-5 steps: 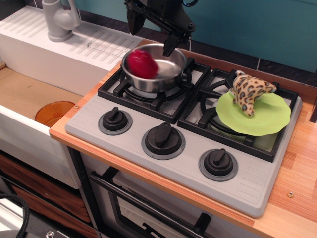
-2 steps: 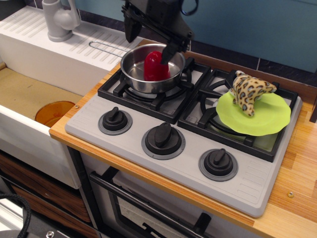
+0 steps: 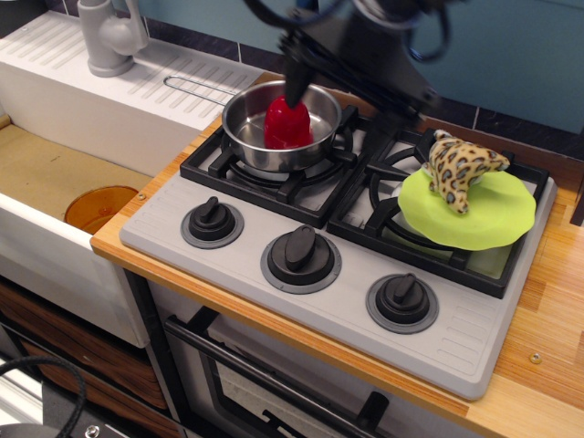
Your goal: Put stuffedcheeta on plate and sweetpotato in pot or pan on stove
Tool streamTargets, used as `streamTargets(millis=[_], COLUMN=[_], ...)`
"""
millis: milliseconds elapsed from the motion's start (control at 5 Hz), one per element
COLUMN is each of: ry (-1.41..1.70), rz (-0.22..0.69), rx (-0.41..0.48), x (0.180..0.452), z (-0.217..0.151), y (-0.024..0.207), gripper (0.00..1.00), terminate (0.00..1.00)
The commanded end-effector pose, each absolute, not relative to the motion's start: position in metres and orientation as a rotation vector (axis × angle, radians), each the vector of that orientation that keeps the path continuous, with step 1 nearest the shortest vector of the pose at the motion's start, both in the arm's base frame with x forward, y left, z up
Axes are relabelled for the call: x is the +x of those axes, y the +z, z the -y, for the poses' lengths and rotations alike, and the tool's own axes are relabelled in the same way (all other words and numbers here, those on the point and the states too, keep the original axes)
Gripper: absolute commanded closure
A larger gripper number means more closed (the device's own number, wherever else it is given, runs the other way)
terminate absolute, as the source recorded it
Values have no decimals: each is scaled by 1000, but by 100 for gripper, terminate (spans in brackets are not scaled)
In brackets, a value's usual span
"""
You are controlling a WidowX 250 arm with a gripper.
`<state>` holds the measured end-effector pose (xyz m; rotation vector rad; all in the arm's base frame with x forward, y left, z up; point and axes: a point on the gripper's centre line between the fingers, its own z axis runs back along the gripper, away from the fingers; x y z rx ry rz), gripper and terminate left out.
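Observation:
The red sweetpotato (image 3: 288, 123) stands upright inside the steel pan (image 3: 245, 128) on the left burner of the grey stove (image 3: 347, 301). The pan's wire handle (image 3: 196, 87) points left over the drainboard. The spotted stuffedcheeta (image 3: 461, 166) lies on the lime-green plate (image 3: 497, 214) on the right burner. My gripper (image 3: 356, 82) hangs above the back of the stove, between the pan and the plate. One dark fingertip (image 3: 297, 88) hangs just over the sweetpotato. The gripper is motion-blurred and looks open, and it holds nothing.
An orange round dish (image 3: 100, 208) lies in the sink at the left. A grey faucet (image 3: 108, 36) stands on the white drainboard at the back left. Three black knobs (image 3: 301, 251) line the stove front. A wooden counter (image 3: 547, 347) runs to the right.
The sweetpotato has settled upright in the pan, free of the fingers. My gripper has swung to the right, away from the pan's left side.

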<state>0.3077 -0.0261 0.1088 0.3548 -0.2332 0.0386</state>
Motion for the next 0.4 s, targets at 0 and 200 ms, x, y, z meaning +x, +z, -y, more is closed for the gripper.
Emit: streamTargets(millis=[0,200], ry=[61,73], rz=[336,343], rx=[260,208], x=[314,319], z=[42,31], y=[118,109], gripper=[0,0], terminate=[0,100])
